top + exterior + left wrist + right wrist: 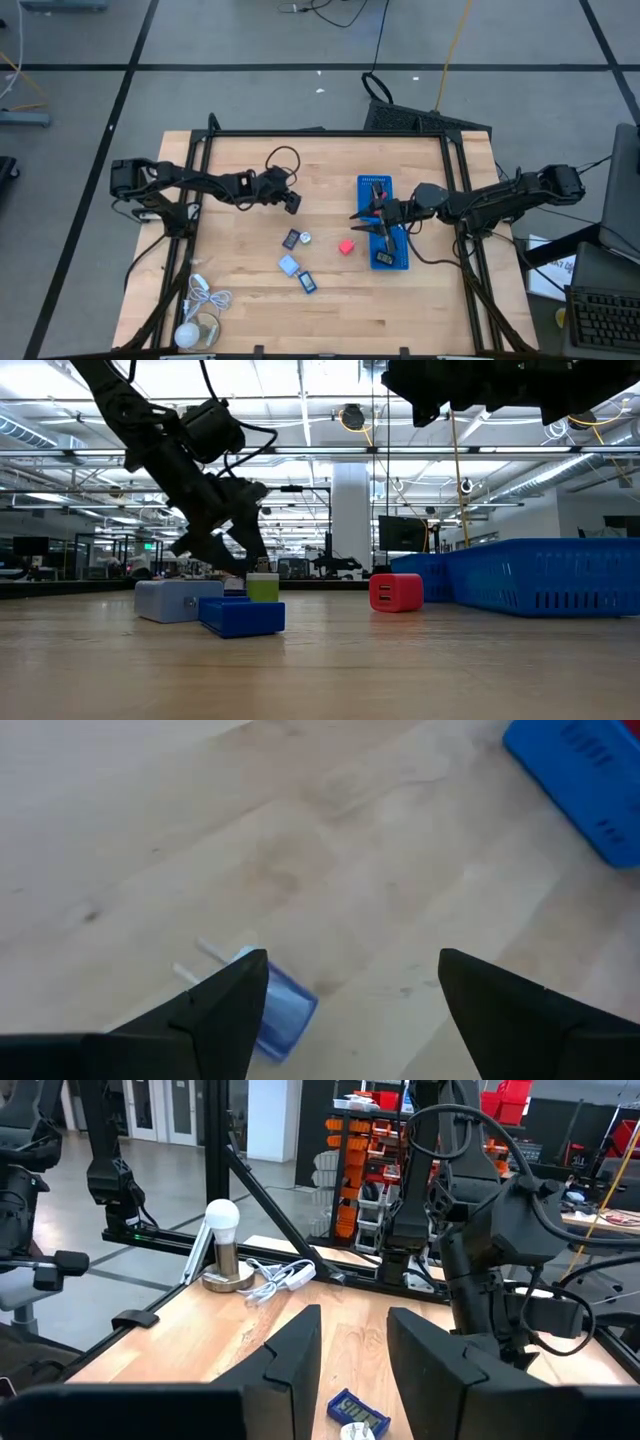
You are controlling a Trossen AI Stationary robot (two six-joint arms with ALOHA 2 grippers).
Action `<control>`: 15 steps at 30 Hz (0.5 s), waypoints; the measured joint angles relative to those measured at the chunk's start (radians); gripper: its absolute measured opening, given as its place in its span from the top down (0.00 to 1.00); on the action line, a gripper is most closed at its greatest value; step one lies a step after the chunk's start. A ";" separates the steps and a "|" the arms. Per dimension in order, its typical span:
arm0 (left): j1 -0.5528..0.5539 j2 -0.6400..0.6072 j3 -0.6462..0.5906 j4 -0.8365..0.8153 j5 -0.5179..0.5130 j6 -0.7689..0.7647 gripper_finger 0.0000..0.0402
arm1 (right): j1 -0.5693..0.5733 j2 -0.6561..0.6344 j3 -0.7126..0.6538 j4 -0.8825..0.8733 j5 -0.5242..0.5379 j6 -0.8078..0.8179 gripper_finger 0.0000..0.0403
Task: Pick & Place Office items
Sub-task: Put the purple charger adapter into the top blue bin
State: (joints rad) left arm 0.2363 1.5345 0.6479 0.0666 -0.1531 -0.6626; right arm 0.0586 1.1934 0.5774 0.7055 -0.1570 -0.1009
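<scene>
The two blue plastic mesh trays set end to end serve as landmark. The left gripper (291, 201) hangs well to the trays' left w/ jaws spread wide & empty. Just below it, nearer the table's front edge, lies a small black blocky item (291, 239) beside a round white piece (305, 238); its long axis can't be told. The red cube-shaped block (346, 246) sits just left of the trays' front end. The right gripper (385, 222) hovers over the trays, jaws nearly closed, apparently holding nothing. The left arm looks nearer the loose pieces.
</scene>
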 joint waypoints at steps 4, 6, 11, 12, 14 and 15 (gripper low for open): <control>-0.003 0.000 0.001 -0.026 -0.037 -0.031 0.26 | 0.000 0.000 0.000 0.000 0.000 0.009 0.74; -0.007 0.000 0.001 -0.041 -0.041 -0.047 0.26 | 0.000 0.000 0.000 0.000 0.000 0.009 0.74; -0.016 0.000 0.001 -0.037 -0.006 -0.038 0.26 | 0.000 0.000 0.000 -0.002 0.000 0.010 0.74; -0.016 0.000 0.001 -0.022 0.030 -0.026 0.26 | 0.000 0.000 0.000 -0.002 0.000 0.009 0.74; -0.016 0.000 0.001 0.011 0.121 0.010 0.26 | 0.000 0.000 0.000 -0.002 0.000 0.005 0.74; -0.017 0.001 0.000 0.020 0.162 0.024 0.26 | 0.000 0.000 0.000 -0.002 0.000 0.005 0.74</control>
State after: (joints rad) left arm 0.2190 1.5354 0.6479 0.0867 0.0087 -0.6384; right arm 0.0586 1.1934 0.5777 0.7033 -0.1570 -0.0959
